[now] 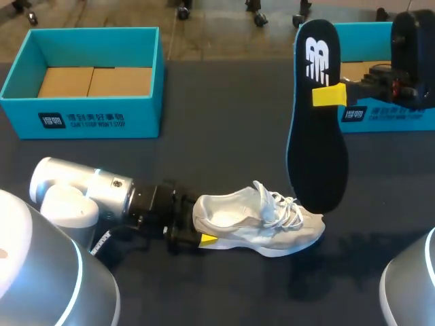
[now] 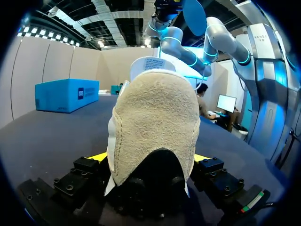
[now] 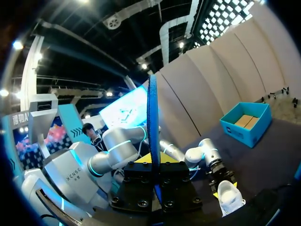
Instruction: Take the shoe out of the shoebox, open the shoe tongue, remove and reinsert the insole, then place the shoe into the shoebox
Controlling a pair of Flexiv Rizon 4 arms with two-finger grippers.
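Dark table (image 1: 217, 149): by its front edge the left gripper (image 1: 200, 227) clamps the shoe (image 1: 262, 221) at the heel; the right gripper (image 1: 327, 96) pinches the insole (image 1: 317, 146) upright above its toe.

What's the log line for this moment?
step: insole out | left fingers: shut on shoe heel, shoe on table | right fingers: shut on insole, held upright, aloft

Dark surface (image 1: 224, 115) carries a teal shoebox (image 1: 95, 121) upper left, another shoebox (image 1: 387, 119) upper right, a pale shoe (image 1: 255, 224) lower centre.
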